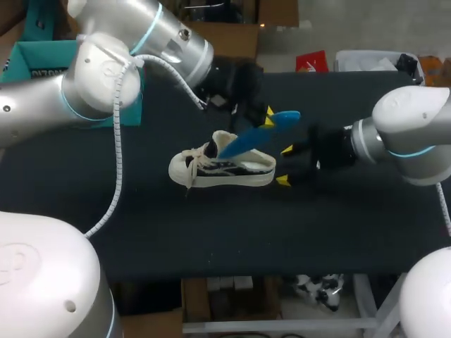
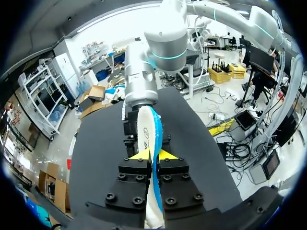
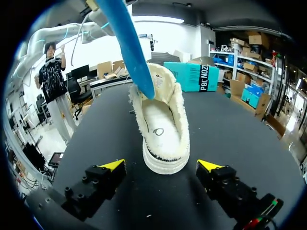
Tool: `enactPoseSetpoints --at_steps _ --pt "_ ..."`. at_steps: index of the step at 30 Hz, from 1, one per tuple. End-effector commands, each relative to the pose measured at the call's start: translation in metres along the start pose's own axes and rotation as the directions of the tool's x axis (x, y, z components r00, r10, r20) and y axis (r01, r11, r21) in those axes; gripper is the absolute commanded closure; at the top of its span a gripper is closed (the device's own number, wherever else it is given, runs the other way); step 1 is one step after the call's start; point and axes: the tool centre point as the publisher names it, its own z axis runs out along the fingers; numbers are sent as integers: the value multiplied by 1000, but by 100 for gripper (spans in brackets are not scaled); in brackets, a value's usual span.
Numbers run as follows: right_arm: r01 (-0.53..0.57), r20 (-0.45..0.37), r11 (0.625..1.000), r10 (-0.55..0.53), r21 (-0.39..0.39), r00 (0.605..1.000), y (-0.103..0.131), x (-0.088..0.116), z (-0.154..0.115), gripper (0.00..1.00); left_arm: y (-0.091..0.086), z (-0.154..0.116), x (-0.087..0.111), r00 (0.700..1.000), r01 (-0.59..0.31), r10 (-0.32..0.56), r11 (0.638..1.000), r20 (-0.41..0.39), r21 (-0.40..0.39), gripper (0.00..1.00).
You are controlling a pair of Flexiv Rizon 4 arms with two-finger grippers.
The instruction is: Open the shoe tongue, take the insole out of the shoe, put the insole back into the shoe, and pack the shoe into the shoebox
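Blue insole (image 1: 259, 132) slants up out of the white sneaker (image 1: 232, 171), its lower tip dipping into the shoe mouth just behind the tongue and its upper end rising toward 2 o'clock in the head view. The left gripper (image 1: 268, 118) pinches the insole near that raised end. From the left wrist, the left gripper (image 2: 153, 154) has its yellow-tipped fingers pressed onto the insole (image 2: 145, 127) from both sides, the piece seen edge-on, white on one face and blue on the other.

The sneaker stands upright at the middle of the black table (image 1: 141, 225), toe toward 9 o'clock, heel toward 3 o'clock. The right gripper (image 1: 285, 165) sits at 3 o'clock of the shoe, just beside the heel. In the right wrist view, the right gripper (image 3: 162, 165) has its fingers (image 3: 114, 166) spread wide, the sneaker's (image 3: 163, 127) heel lying between and just ahead of them with a gap on each side, and the insole (image 3: 125, 43) slanting down into the opening.

A teal shoebox (image 1: 35, 60) lies at 10 o'clock of the sneaker, partly hidden behind the left arm; it also shows beyond the shoe from the right wrist (image 3: 194, 76).
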Motion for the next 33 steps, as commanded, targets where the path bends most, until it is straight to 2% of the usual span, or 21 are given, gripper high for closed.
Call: enactPoseSetpoints --at_steps 1,5,8,13,16,24,29,33 --pt "6 -9 992 -5 126 1000 22 -2 -24 0 -1 -22 -2 999 -16 19 997 -33 71 100" --pt "27 -18 984 -24 175 1000 34 -8 -32 0 -8 -40 -7 993 -39 58 985 -107 171 100" --pt "36 -23 976 -32 215 999 42 -13 -36 0 -15 -53 -10 990 -47 76 973 -123 226 100" --pt "56 -39 958 -47 282 998 57 -20 -39 0 -27 -66 -9 990 -63 91 967 -106 247 100" --pt "77 -54 944 -63 320 997 68 -25 -35 0 -26 -76 -6 993 -62 84 967 -82 245 100" --pt "107 -111 879 -62 465 992 91 -37 -12 0 -2 -121 2 998 -40 52 958 -33 284 100" --pt "115 -125 826 -54 551 991 104 -37 2 0 13 -153 17 999 -31 23 958 32 286 100" --pt "130 -138 798 -59 589 989 112 -33 12 0 27 -175 30 997 -12 -10 960 79 281 100"
